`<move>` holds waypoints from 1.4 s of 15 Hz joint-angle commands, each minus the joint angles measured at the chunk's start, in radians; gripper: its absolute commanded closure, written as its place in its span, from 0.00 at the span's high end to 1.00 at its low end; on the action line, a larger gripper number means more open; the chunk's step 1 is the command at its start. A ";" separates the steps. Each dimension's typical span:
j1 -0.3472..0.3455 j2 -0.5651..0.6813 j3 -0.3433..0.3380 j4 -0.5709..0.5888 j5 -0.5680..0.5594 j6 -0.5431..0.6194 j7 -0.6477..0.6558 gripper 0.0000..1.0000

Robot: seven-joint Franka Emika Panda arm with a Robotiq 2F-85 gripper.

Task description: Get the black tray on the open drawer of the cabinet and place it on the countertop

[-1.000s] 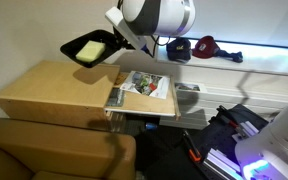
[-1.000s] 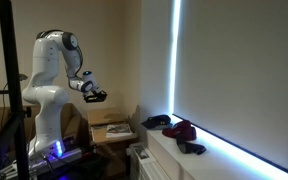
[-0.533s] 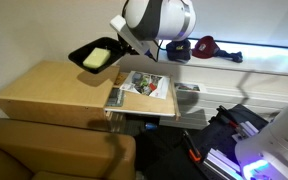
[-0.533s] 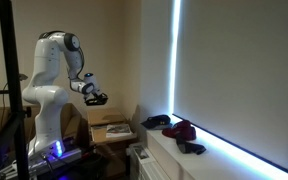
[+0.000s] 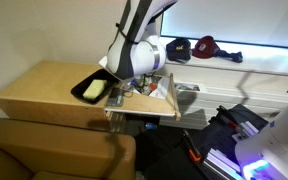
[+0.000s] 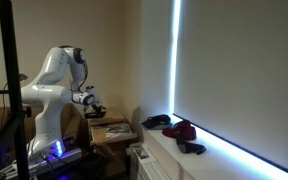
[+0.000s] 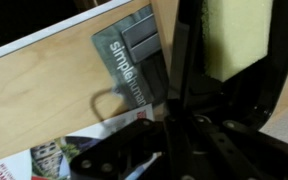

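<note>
The black tray [image 5: 78, 91], shallow with rounded corners and holding a yellow sponge [image 5: 92, 90], sat low at the countertop's [image 5: 42, 84] 3 o'clock edge. Bare tan wood lay open toward 9 o'clock. The gripper [image 5: 118, 78] was clamped on the tray's rim. The open drawer [image 5: 170, 98], at the tray's 3 o'clock, held glossy booklets [image 5: 142, 84]. Whether the tray touched the wood was unclear.
</note>
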 commanded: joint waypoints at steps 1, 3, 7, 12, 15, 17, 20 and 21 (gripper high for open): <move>0.058 0.145 -0.020 0.209 0.061 0.000 0.103 0.02; 0.103 0.200 -0.058 0.287 0.084 -0.010 0.155 0.02; 0.087 0.196 -0.038 0.274 0.076 0.001 0.133 0.07; 0.110 0.291 -0.090 0.358 0.124 0.033 0.242 0.02; 0.150 0.349 -0.146 0.402 0.157 0.020 0.296 0.02; 0.199 0.372 -0.199 0.403 0.169 -0.026 0.315 0.02; 0.275 0.338 -0.277 0.360 0.162 -0.148 0.328 0.38; 0.269 0.313 -0.270 0.354 0.149 -0.201 0.326 0.46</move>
